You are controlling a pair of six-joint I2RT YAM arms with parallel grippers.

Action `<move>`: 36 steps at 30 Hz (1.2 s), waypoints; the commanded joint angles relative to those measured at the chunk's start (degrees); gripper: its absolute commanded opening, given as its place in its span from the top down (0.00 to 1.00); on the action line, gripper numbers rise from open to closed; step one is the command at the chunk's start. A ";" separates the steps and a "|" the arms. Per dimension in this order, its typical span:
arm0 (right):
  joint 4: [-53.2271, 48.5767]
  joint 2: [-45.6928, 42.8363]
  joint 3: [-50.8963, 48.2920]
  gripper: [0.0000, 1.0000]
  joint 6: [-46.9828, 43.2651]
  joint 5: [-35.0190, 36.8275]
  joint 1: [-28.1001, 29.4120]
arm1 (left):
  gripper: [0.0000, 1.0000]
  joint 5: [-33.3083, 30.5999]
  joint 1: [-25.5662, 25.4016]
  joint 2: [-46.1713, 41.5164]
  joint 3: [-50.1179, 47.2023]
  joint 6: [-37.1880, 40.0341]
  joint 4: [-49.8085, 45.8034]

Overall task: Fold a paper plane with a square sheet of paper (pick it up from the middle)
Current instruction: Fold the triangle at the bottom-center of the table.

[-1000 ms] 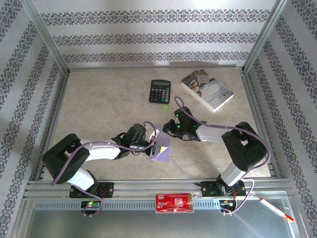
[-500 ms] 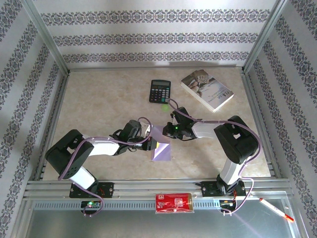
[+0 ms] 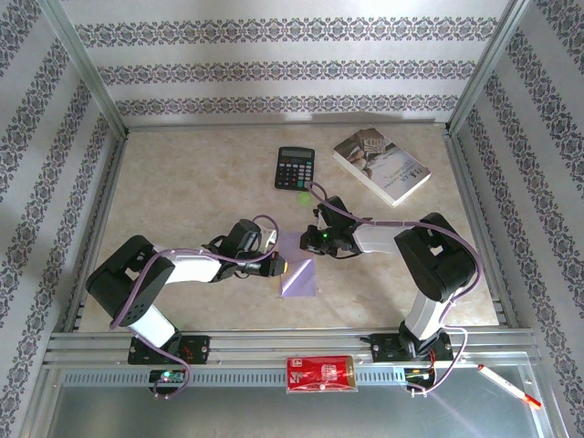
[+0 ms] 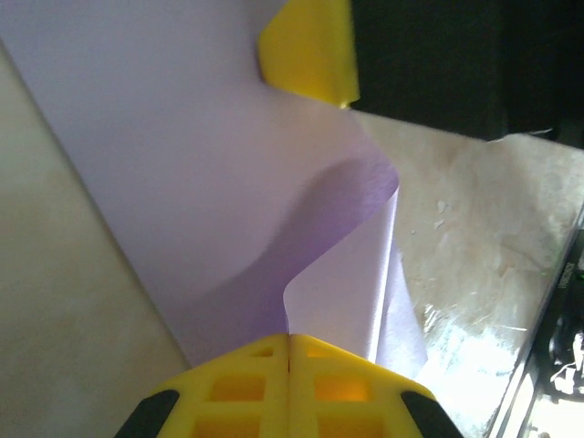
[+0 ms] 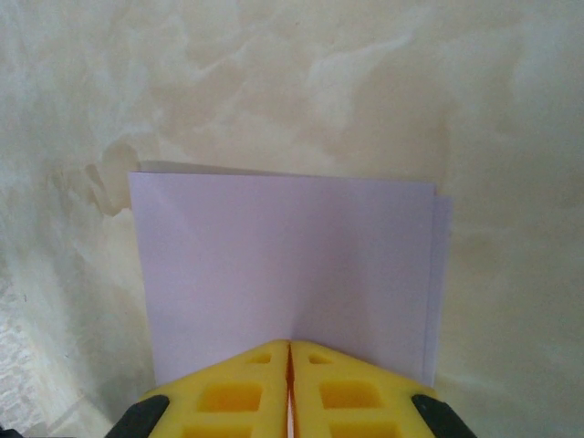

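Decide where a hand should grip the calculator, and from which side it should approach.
Come straight down from above and close across the two long edges of the calculator, near its middle. It lies flat and face up on the table, looks narrower across than lengthwise, and both long edges are free.

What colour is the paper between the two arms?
The paper is plain pale lilac, clearest in the right wrist view.

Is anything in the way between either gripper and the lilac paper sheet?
Nothing visible. The left gripper and right gripper are each closed on an edge of the folded lilac sheet; the calculator and book lie farther back.
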 commanded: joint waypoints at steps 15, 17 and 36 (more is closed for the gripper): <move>-4.80 0.78 -0.45 0.91 -1.45 2.11 0.27 | 1.00 -2.35 0.71 2.69 3.64 3.84 -5.22; -4.60 0.98 -0.43 0.91 -1.41 2.08 0.20 | 1.00 -2.23 0.71 2.95 3.76 3.87 -5.43; -4.57 0.81 -0.39 0.90 -1.64 1.84 0.27 | 1.00 -1.30 0.70 4.41 4.71 4.52 -6.24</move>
